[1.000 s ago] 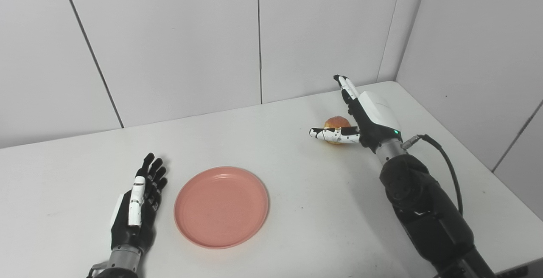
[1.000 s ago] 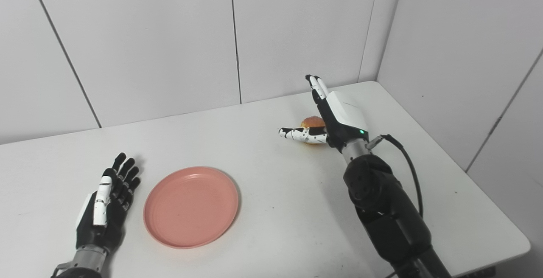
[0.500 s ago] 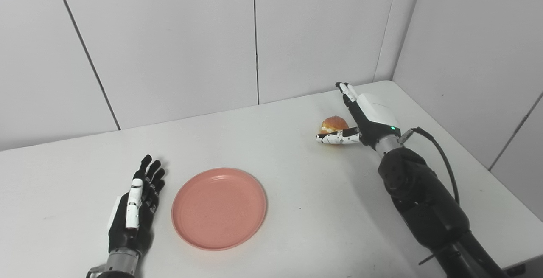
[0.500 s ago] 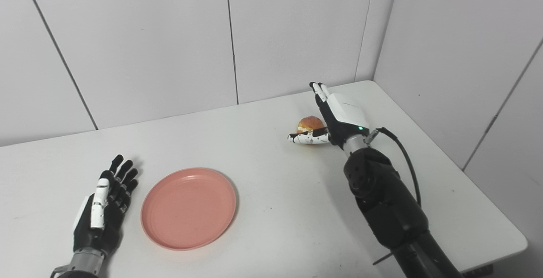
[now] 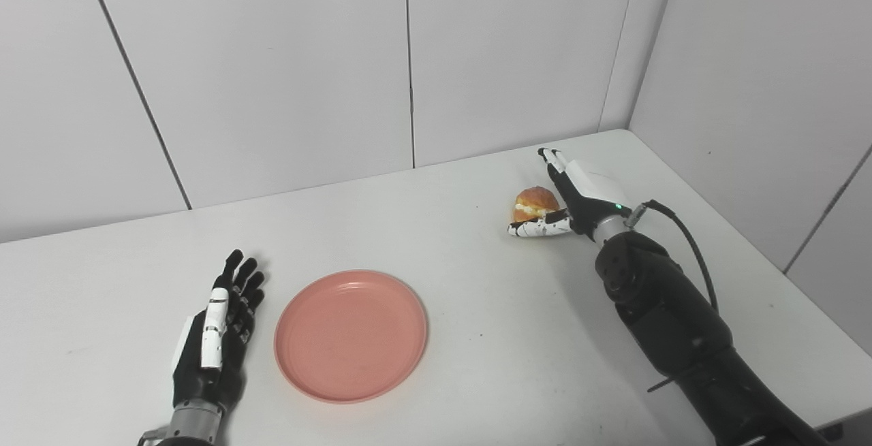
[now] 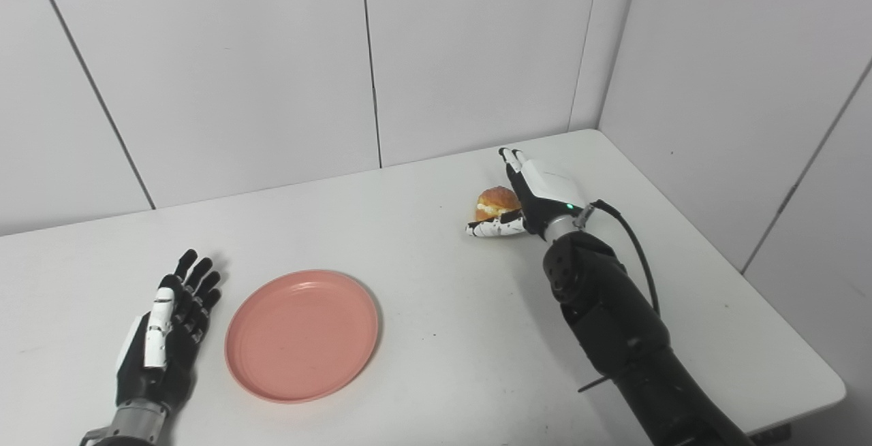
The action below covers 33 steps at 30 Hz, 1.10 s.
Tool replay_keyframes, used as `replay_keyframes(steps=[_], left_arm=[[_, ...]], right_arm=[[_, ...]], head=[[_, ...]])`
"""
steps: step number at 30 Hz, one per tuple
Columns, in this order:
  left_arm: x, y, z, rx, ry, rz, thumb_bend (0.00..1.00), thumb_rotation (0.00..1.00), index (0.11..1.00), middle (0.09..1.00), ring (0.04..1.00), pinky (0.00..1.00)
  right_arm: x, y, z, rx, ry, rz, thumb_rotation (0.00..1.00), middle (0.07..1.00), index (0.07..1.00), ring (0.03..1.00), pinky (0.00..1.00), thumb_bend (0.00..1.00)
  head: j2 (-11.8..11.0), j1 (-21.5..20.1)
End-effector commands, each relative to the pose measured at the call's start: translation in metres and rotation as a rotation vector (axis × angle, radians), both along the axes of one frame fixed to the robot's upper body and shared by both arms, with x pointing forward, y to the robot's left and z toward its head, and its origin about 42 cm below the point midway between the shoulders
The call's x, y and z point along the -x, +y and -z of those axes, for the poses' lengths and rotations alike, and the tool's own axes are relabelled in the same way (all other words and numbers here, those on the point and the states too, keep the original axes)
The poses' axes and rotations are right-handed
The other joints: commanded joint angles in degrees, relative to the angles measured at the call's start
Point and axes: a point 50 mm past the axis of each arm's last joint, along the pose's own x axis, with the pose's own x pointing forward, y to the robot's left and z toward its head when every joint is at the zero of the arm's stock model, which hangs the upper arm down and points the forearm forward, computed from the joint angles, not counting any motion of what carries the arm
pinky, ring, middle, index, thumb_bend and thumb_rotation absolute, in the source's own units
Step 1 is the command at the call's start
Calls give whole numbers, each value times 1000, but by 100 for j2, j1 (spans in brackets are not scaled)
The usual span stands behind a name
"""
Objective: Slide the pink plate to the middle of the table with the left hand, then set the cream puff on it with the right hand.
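Lower now, my right hand [image 5: 572, 197] cups spread fingers beside the cream puff [image 5: 533, 202] at 2 o'clock, not yet gripped. Pink plate [image 5: 351, 333] sits central at 6; left hand [image 5: 218, 333] rests spread.

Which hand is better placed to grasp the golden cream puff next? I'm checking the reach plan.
Right. The right hand sits open around the golden cream puff, thumb in front. The left hand lies open beside the round pink plate, far off.
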Motion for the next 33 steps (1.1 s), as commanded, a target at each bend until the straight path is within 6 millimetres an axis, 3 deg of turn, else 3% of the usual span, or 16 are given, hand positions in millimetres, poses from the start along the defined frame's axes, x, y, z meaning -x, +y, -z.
replay_keyframes(steps=[1, 14, 33], left_arm=[[35, 20, 52, -12, 175, -23, 366, 1000, 971, 977, 974, 1000], [37, 18, 48, -7, 172, -25, 369, 1000, 967, 976, 973, 1000], [38, 18, 46, -26, 163, -27, 393, 1000, 957, 966, 962, 988]], right_arm=[[-13, -1, -33, 18, -98, -14, 493, 1000, 982, 914, 731, 895], [-31, 1, -25, -15, -54, -4, 479, 1000, 984, 909, 686, 887], [-40, 2, -16, -81, -22, -9, 356, 975, 963, 851, 611, 865]], head=[[10, 6], [90, 65], [194, 116]])
